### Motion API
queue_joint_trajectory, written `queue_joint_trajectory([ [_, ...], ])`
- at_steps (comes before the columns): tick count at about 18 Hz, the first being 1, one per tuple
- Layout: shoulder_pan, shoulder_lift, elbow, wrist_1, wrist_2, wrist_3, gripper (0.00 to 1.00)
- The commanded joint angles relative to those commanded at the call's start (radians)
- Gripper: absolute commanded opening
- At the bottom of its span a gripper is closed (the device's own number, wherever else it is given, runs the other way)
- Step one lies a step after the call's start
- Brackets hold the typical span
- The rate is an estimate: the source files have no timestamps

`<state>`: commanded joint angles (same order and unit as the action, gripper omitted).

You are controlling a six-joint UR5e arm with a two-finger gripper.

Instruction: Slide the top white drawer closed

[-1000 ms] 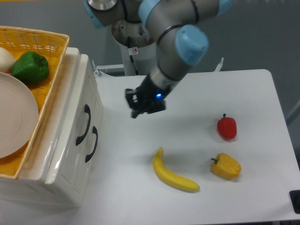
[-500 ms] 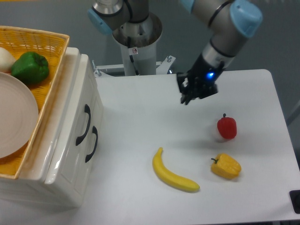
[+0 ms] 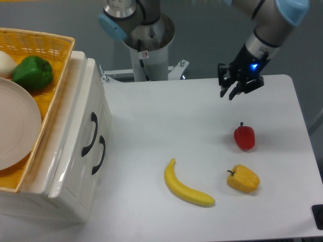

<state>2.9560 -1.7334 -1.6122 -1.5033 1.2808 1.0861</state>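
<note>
The top white drawer (image 3: 83, 136) sits at the 9 o'clock side of the surface (image 3: 166, 121). Its front panel with the dark curved handle (image 3: 89, 133) lies nearly flush with the panel below, so by appearance the drawer is already shut or very nearly so.

A yellow wicker basket (image 3: 48, 108) rests on the cabinet top, holding a green pepper (image 3: 32, 72) and a pale plate (image 3: 15, 128).

The hand (image 3: 233, 92) hangs at about 1 o'clock, well apart from the drawer. Its fingers are parted with nothing between them.

A red pepper (image 3: 244, 136), a yellow pepper (image 3: 243, 179) and a banana (image 3: 185, 186) lie loose toward 4 to 5 o'clock, clear of the drawer's front and unconnected to the task.
</note>
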Motion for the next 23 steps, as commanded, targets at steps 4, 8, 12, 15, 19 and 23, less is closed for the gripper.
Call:
queue_joint_trajectory([
  [4, 0.005, -0.015, 0.000, 0.020, 0.064, 0.015, 0.53],
  [8, 0.005, -0.031, -0.005, 0.054, 0.107, 0.050, 0.71],
  [12, 0.009, -0.041, -0.003, 0.086, 0.124, 0.064, 1.00],
  [15, 0.020, -0.048, -0.003, 0.124, 0.124, 0.067, 1.00],
  [19, 0.011, -0.075, 0.000, 0.205, 0.160, 0.067, 1.00],
  [23, -0.003, -0.101, 0.028, 0.219, 0.241, 0.116, 1.00],
])
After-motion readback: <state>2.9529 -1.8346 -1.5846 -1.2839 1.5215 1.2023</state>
